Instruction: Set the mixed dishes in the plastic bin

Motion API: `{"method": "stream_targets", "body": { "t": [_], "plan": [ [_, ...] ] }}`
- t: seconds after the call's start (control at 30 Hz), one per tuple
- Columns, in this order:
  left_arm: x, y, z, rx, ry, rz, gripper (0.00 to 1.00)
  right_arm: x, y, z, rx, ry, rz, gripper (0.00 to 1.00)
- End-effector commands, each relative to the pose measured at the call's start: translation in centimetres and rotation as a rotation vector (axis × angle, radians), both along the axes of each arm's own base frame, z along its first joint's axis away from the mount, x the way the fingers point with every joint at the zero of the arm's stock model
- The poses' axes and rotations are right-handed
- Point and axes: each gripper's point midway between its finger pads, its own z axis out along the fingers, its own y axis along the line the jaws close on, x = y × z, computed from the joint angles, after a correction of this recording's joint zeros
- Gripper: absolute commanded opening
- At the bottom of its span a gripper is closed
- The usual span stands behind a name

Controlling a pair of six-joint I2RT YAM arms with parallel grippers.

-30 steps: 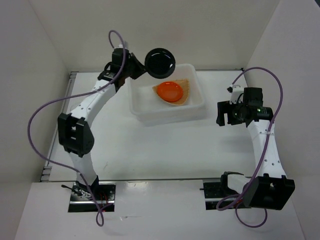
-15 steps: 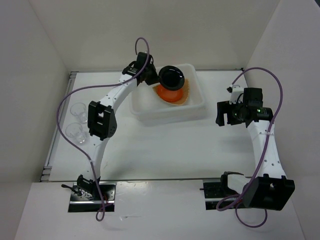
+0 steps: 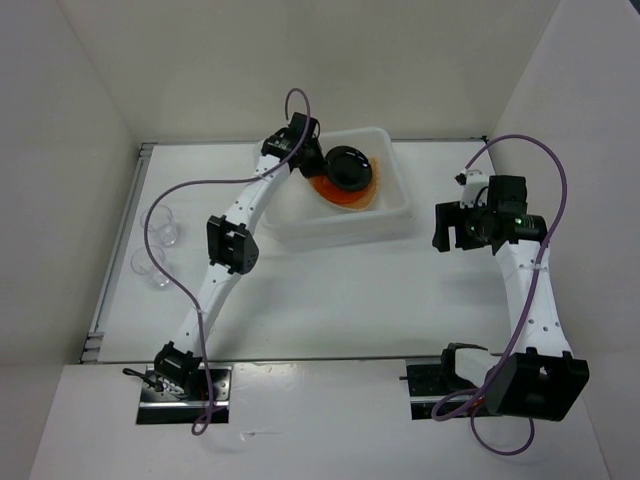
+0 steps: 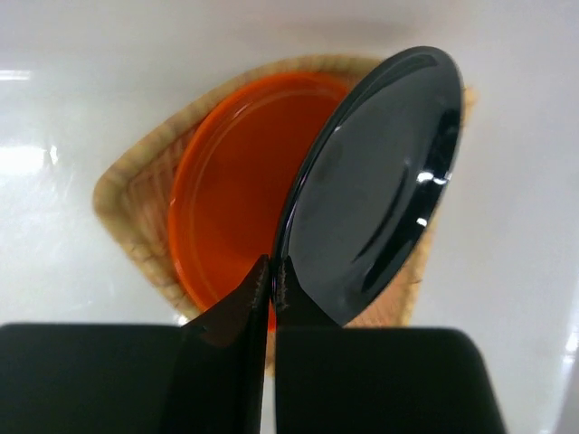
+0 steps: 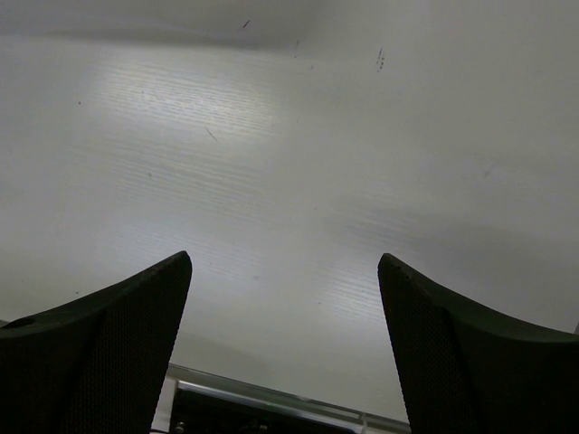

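L gripper (image 4: 271, 280) pinched shut on black plate (image 4: 380, 181) rim. Plate tilted over orange plate (image 4: 235, 190) on tray (image 4: 136, 208) in bin (image 3: 340, 232), far-centre of desk (image 3: 350, 300). R gripper (image 5: 285, 260) wide open, empty, near right edge. Cups (image 3: 168, 232) by left edge.

The plastic bin (image 3: 340, 232), a translucent white rectangular tub with rounded corners and a rim, sits on the tabletop in the upper centre of the overhead view. Inside it lies the tan woven fan-shaped tray (image 4: 136, 212), with the small orange plate (image 4: 226, 208) resting in it, hollow side up. The glossy black plate (image 4: 380, 199) is tilted steeply on edge over the orange plate's right half in the wrist view, its lower rim pinched by the left end effector (image 4: 271, 276). At the left of the overhead view, well apart from the bin, one clear cup (image 3: 168, 229) stands on the tabletop, with a second clear cup (image 3: 149, 266) near it, lower in the frame.
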Motion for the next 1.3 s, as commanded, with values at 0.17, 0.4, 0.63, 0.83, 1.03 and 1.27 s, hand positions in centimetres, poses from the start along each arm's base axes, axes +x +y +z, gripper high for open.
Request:
{"method": "stream_targets", "body": {
  "t": [0.17,0.4,0.63,0.83,1.03,1.27],
  "plan": [
    [-2.6,0.7,-1.8,0.035,0.118,0.011,0.00,0.7,-0.4,0.9,0.003,-0.055,-0.017,0.90],
    [-2.6,1.5,-1.8,0.046,0.126,0.027,0.31,0.7,-0.4,0.9,0.003,-0.055,-0.017,0.90],
    [-2.6,5.4,9.6,0.281,-0.168,0.186,0.87,0.8,-0.1,0.7,0.012,-0.050,0.001,0.90],
    [-8.0,13.6,22.8,0.435,-0.343,0.449,1.00,0.7,0.1,0.4,0.022,-0.042,0.008,0.90],
    [-12.2,21.1,23.0,0.480,-0.194,0.550,1.00,0.9,0.2,-0.3,0.027,-0.026,0.020,0.90],
    [-17.6,31.2,18.0,0.366,-0.247,0.432,1.00,0.9,0.3,-0.3,0.029,-0.029,0.034,0.90]
  ]
}}
